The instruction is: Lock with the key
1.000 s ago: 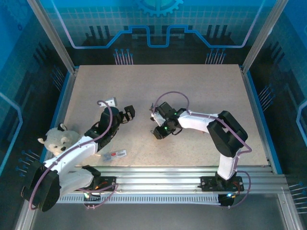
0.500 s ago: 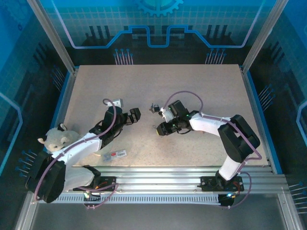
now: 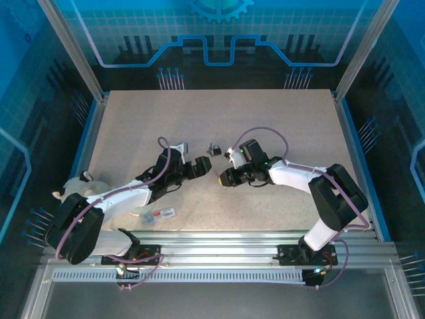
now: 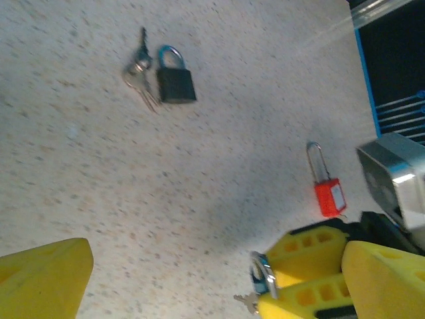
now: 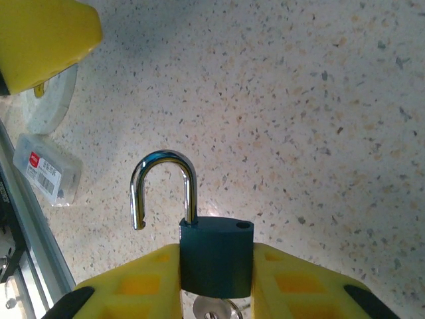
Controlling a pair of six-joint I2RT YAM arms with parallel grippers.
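Note:
My right gripper (image 5: 216, 247) is shut on the body of a dark teal padlock (image 5: 216, 259). Its silver shackle (image 5: 163, 183) stands open and swung to one side. The key (image 5: 216, 310) sits in the bottom of the lock, between the yellow fingers. In the top view the right gripper (image 3: 222, 177) faces the left gripper (image 3: 201, 166) near the table's middle, a small gap apart. My left gripper (image 4: 219, 266) is open with nothing between its fingers. The held padlock's shackle (image 4: 263, 271) and key (image 4: 246, 303) show just in front of it.
A black padlock (image 4: 176, 83) (image 3: 214, 149) with a bunch of keys (image 4: 139, 73) lies on the table behind the grippers. A red padlock (image 4: 329, 196) lies to the right. A white plush bear (image 3: 81, 191) and a clear packet (image 3: 158, 214) sit near the front left.
The left arm has reached right and forward, bringing its open gripper close to the right gripper. The right gripper has stayed about where it was, still holding the padlock.

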